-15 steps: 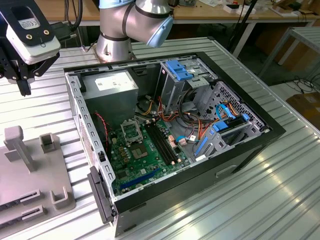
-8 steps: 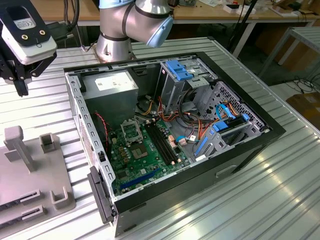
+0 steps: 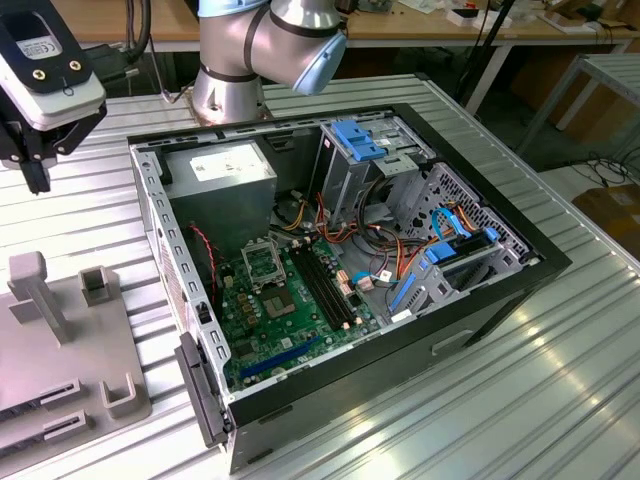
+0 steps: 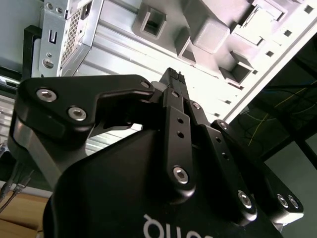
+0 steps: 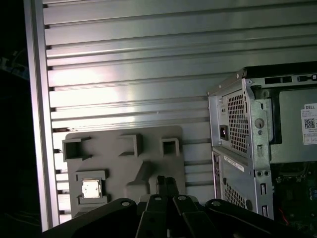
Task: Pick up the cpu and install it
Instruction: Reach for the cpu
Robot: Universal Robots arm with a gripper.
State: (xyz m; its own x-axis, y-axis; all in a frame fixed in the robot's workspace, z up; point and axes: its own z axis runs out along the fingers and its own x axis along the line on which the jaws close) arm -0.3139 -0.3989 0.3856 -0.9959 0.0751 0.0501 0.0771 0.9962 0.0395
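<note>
cpu (image 5: 91, 188) uncovered, fixture posts (image 5: 130, 145) close beside

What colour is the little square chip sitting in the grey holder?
Shiny silvery-grey. The cpu shows best in the first wrist view.

The computer case (image 3: 480, 320) lies on the slatted table (image 3: 560, 400), with the motherboard (image 3: 290, 320) inside. The fixture plate (image 3: 30, 375) sits beside it, at the exterior view's left (the cpu (image 5: 90, 188) rests in one of its pockets).
</note>
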